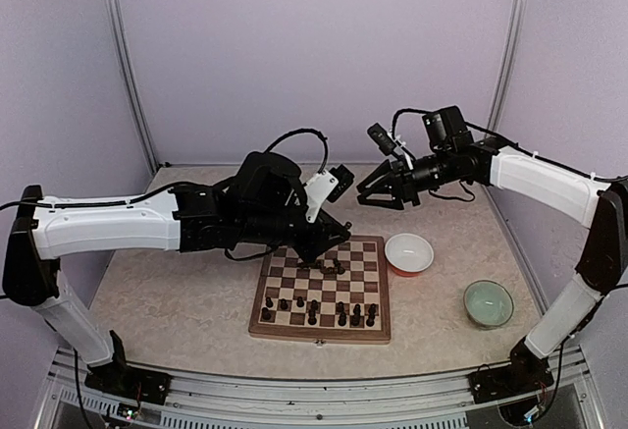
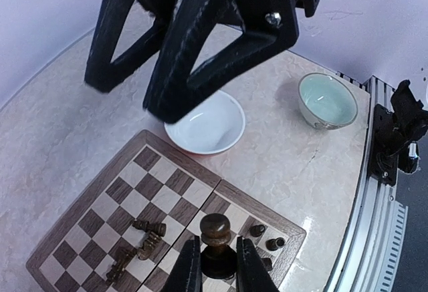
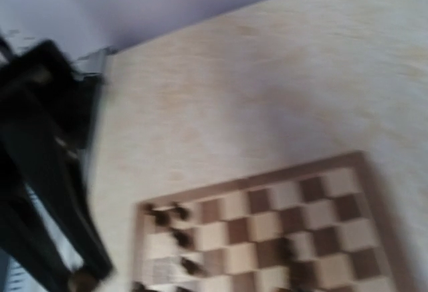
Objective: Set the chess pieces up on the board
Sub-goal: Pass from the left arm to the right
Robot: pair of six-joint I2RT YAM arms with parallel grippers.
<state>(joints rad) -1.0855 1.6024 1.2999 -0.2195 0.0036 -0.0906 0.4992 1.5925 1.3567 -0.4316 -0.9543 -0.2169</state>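
Board (image 1: 371, 257) sits centre-table, within both arms' reach. Your right gripper (image 1: 378, 195) hovers beyond its far edge, fingers apart and empty, moving in. Left gripper (image 2: 217, 255) is clamped on a pawn (image 2: 215, 228) over the board, likely to hand it to the right gripper. Toppled pieces (image 2: 144, 238) lie mid-board.

White bowl (image 1: 409, 251) on table (image 1: 177, 282), right of centre. Pale green bowl (image 1: 489, 302) nearer, further right, apart from it.
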